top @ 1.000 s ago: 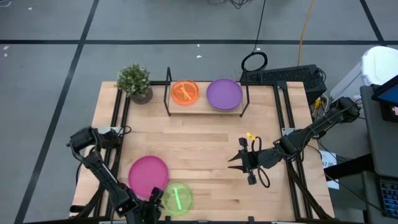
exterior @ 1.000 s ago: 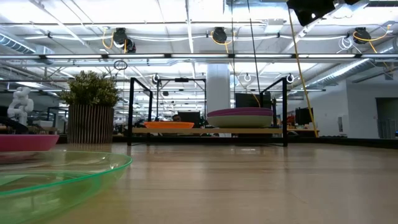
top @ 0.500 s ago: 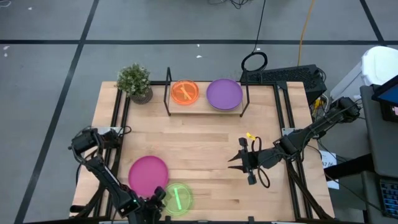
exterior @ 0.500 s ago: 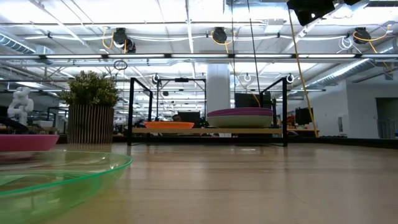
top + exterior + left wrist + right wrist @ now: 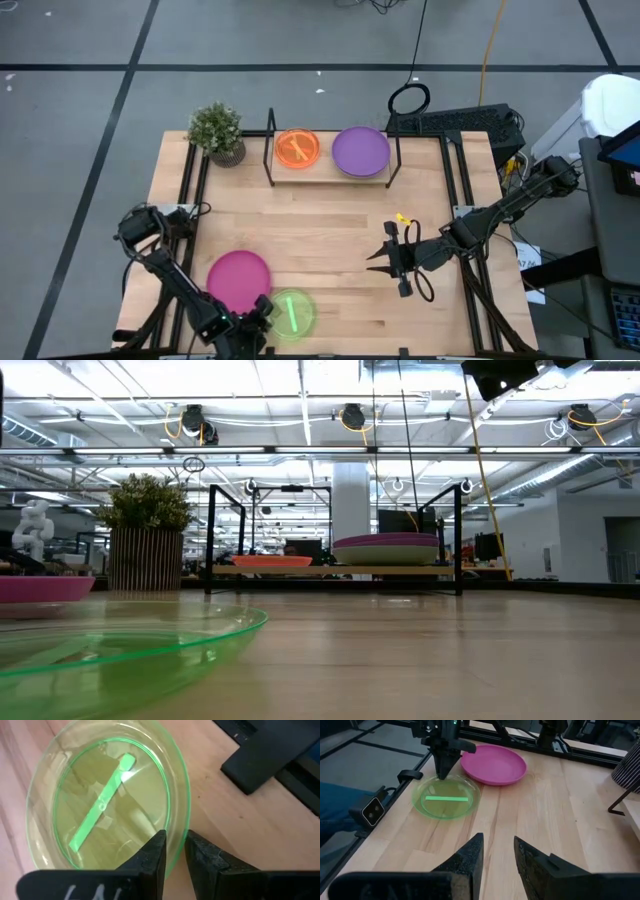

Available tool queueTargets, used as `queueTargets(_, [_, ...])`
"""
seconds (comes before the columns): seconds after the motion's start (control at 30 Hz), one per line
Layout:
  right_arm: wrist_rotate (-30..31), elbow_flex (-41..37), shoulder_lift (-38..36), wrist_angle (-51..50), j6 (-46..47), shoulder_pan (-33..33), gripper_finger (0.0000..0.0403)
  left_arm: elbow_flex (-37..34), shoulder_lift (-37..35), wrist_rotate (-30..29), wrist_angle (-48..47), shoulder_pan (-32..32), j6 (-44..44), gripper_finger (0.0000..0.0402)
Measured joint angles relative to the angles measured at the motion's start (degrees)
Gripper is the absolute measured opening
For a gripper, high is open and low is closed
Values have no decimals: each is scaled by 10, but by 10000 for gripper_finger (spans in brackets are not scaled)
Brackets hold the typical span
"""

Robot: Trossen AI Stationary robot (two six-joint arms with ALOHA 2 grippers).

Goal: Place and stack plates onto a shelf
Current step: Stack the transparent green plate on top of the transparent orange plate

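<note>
- Left hand (image 5: 172, 851) pinches the lime-green plate (image 5: 107, 805) rim at the bench (image 5: 330, 215) front edge.
- Right hand (image 5: 496, 851) spread, empty, above mid-bench.

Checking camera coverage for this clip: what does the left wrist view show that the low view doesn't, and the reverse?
Only the left wrist view shows the left pincer, its fingers closed on the rim of the lime-green plate, plus the green strip across that plate's base.

Only the low view shows the shelf holding the orange plate and purple plate, the magenta plate and the potted plant.

Both show the lime-green plate and the wooden tabletop.
</note>
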Motion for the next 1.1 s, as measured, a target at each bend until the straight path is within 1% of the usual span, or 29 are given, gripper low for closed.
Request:
queueTargets(0.77, [0,0,0,0,-5,0,91,0,0,4,0,20,30,76])
queueTargets(1.1, [0,0,0,0,-6,0,91,0,0,-6,-4,24,38,76])
